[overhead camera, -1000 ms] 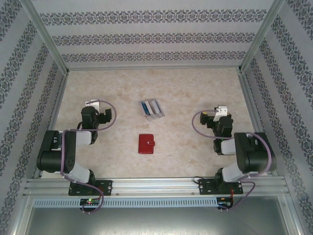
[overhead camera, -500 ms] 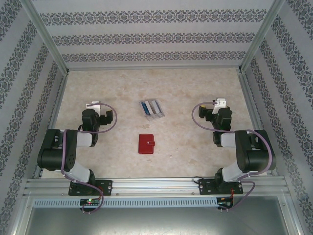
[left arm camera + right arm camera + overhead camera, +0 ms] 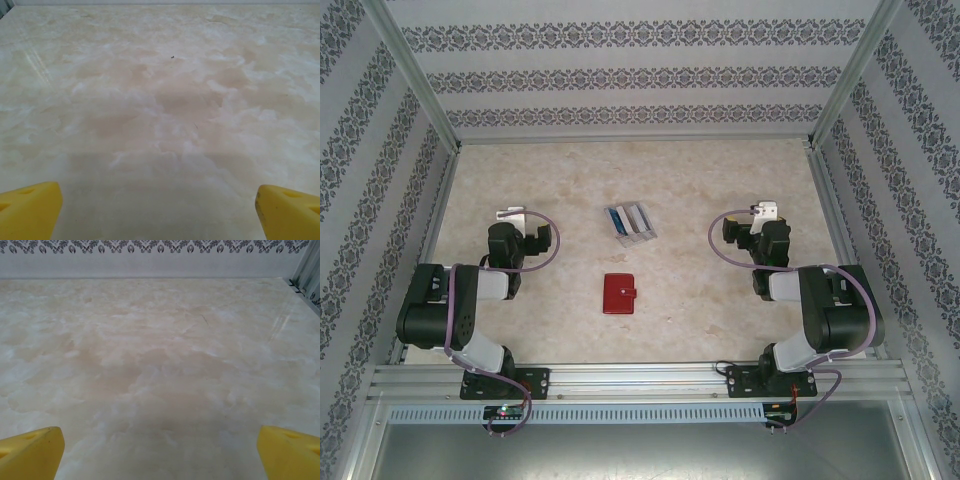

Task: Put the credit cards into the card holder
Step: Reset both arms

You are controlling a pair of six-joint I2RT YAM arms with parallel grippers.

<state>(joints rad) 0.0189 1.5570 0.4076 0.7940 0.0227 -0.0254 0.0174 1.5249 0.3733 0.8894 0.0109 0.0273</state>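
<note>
The card holder (image 3: 619, 294), a small red wallet with a snap tab, lies shut in the middle of the table. Beyond it, several credit cards (image 3: 631, 222), blue and pale grey-white, sit together in a clear tray. My left gripper (image 3: 509, 214) rests at the left, well away from both. My right gripper (image 3: 763, 211) is at the right, also apart from them. In the left wrist view the gripper (image 3: 157, 215) is open, its yellow fingertips (image 3: 27, 210) wide apart over bare table. In the right wrist view the gripper (image 3: 160, 452) is open the same way, with nothing between its yellow fingertips (image 3: 30, 452).
The beige marbled table (image 3: 700, 180) is enclosed by patterned walls on three sides, with metal posts (image 3: 415, 80) at the corners. An aluminium rail (image 3: 640, 380) with the arm bases runs along the near edge.
The right arm's wrist has swung a little left and farther from the bases. The left wrist has shifted very slightly. Wallet and cards have not moved.
</note>
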